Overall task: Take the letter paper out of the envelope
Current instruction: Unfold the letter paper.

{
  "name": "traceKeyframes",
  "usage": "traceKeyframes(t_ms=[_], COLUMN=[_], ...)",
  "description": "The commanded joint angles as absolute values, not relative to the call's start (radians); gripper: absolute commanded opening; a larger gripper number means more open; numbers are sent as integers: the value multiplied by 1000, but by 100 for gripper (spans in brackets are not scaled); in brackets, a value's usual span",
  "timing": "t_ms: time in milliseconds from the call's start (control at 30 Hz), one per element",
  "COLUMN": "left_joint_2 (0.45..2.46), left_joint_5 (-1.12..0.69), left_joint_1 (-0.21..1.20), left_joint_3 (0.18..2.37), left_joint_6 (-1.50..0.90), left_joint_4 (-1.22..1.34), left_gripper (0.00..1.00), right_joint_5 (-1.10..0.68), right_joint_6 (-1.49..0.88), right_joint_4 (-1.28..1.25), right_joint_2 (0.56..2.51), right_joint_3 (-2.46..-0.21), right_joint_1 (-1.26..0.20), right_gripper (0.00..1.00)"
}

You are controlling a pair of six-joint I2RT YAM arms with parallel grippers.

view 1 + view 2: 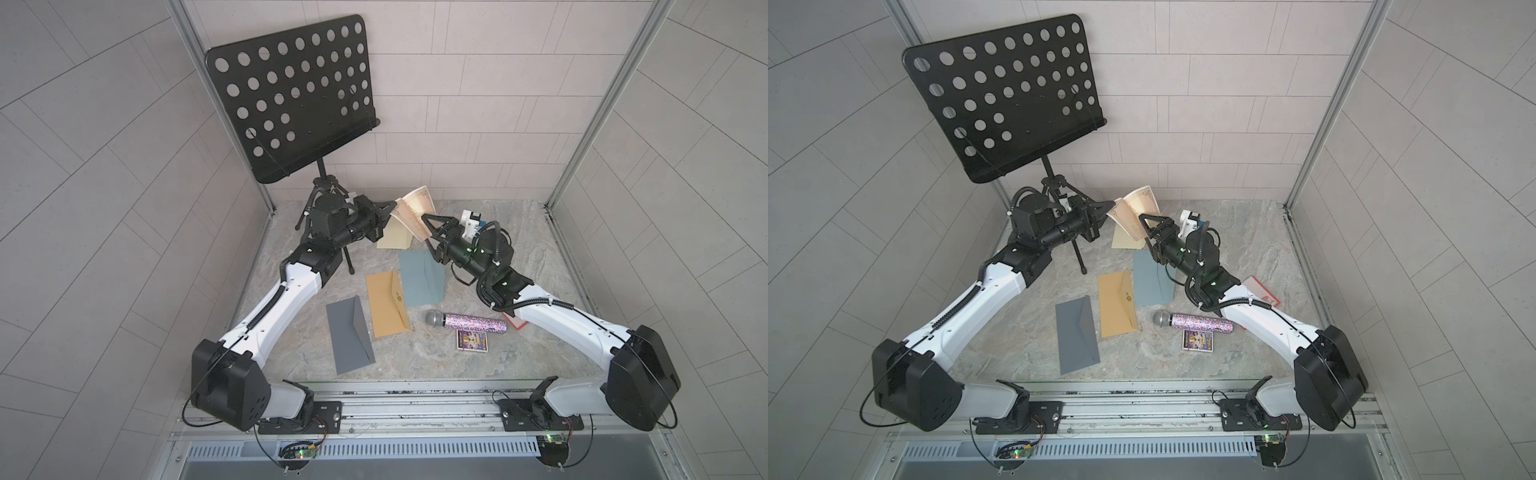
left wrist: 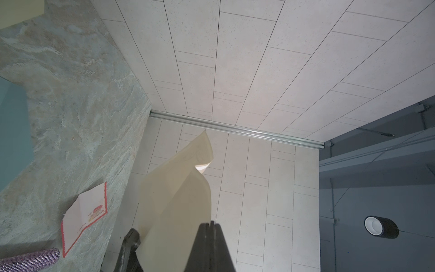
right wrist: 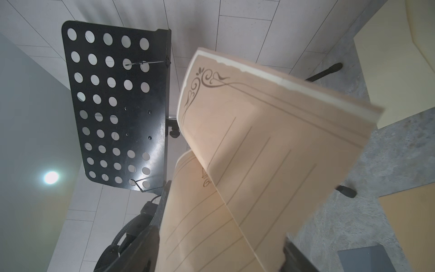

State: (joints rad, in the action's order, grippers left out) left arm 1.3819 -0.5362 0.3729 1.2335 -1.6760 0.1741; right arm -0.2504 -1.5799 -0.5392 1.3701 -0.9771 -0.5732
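The letter paper (image 1: 415,208) (image 1: 1138,212) is up in the air over the far part of the bench (image 1: 523,237), about midway along the far edge. It is entirely clear of the cream envelope (image 1: 390,237) (image 1: 1121,240) lying flat beneath it. The sheet is cream with ruled lines and a scrolled corner ornament, and it is bent into a loose fold, as the right wrist view (image 3: 259,146) shows.

The left tool (image 1: 392,204) (image 1: 1112,203) is clenched on one edge of the sheet. In the left wrist view (image 2: 209,223) its two tips are pressed together with the paper (image 2: 174,200) rising from them. The right tool (image 1: 428,232) (image 1: 1144,231) is spread wide at the opposite side of the sheet, with the paper passing between its fingers (image 3: 150,245). Whether either finger touches the paper cannot be told.

Nearer the bench's middle, a blue-grey envelope (image 1: 422,278), a tan envelope (image 1: 388,303) and a dark grey envelope (image 1: 349,336) lie in a diagonal row. The row runs toward the near left corner. A glittery microphone (image 1: 469,324) lies toward the near right, with a small printed card (image 1: 471,341) just beside it. A red-edged card (image 1: 1262,291) sits partly under the right arm. A black perforated music stand (image 1: 291,95) stands at the far left corner.
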Motion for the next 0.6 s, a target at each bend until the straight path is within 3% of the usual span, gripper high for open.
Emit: traceKeyframes(t_ms=[0, 567], left_joint_2=[1345, 1305], left_joint_5=[-529, -520], left_joint_1=[383, 399], left_joint_3=[1213, 1160], left_joint_6=[-1703, -1704], left_joint_4=[221, 218], left_gripper=[0, 0], right_joint_5=[-239, -238], right_joint_6=[-1619, -1615], right_joint_4=[-610, -572], right_joint_2=[1387, 1378], right_joint_3=[-1011, -1014], right_joint_1=[-572, -551], right_gripper=[71, 36])
